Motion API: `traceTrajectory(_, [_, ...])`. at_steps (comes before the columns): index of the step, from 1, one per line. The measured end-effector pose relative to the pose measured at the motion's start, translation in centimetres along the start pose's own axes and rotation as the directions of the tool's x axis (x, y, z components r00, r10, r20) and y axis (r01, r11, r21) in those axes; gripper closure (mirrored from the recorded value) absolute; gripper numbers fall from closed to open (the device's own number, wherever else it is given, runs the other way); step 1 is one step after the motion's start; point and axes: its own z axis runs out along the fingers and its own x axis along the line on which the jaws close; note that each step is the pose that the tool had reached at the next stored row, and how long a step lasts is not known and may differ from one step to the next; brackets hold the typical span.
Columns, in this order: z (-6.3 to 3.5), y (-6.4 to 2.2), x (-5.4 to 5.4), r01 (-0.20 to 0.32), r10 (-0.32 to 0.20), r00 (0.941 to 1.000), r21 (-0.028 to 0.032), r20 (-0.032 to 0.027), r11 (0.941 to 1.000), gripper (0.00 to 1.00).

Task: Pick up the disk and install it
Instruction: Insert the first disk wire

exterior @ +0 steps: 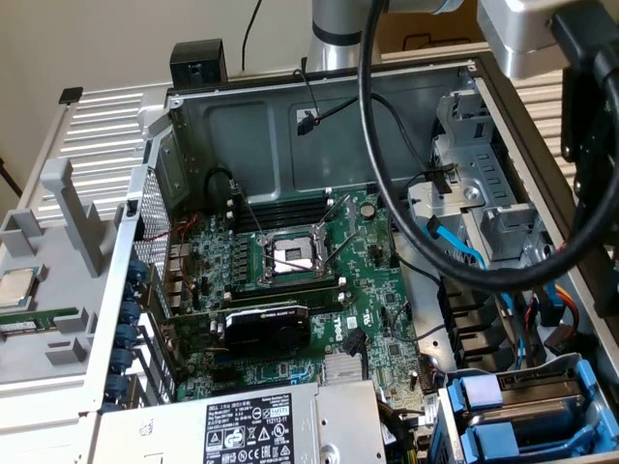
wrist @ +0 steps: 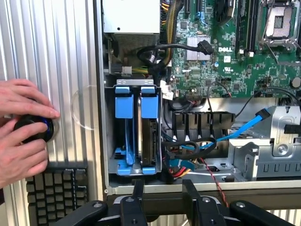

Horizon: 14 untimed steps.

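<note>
Judged at the approach step: hovering just outside the case [wrist: 99, 70] edge with fingers [wrist: 138, 190] spread and empty. Aimed toward the disk [wrist: 149, 141], upright in its blue carrier [wrist: 151, 101] in the corner drive cage [wrist: 109, 141]. Calls for squaring over the carrier.

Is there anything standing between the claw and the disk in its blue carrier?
Nothing visible does. The open claw hangs empty near the disk in its cage; black cables lie beside it, not between.

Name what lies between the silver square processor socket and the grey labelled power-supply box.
In the exterior view, a black rectangular expansion card, standing on the green motherboard, lies between the silver square processor socket and the grey labelled power-supply box.
</note>
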Motion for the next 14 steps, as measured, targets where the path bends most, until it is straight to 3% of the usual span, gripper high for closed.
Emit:
traceTrajectory(2, [0.04, 0.34, -0.04, 0.0, 0.0, 1.0, -0.0005, -0.0001, 1.0, 0.55])
traceTrajectory(4, [0.11, 0.5, -0.07, -0.001, 0.001, 1.0, -0.0072, -0.0002, 1.0, 0.55])
traceTrajectory(5, [0.14, 0.51, -0.08, -0.001, 0.001, 1.0, -0.0137, -0.0003, 0.9999, 0.55])
traceTrajectory(7, [0.15, 0.53, -0.08, -0.003, 0.003, 1.0, -0.0337, -0.0014, 0.9994, 0.55])
traceTrajectory(9, [0.18, 0.54, -0.08, -0.003, 0.003, 1.0, -0.042, -0.0016, 0.9991, 0.55])
traceTrajectory(14, [0.3, 0.38, -0.08, -0.004, 0.003, 1.0, -0.046, -0.0016, 0.9989, 0.55])
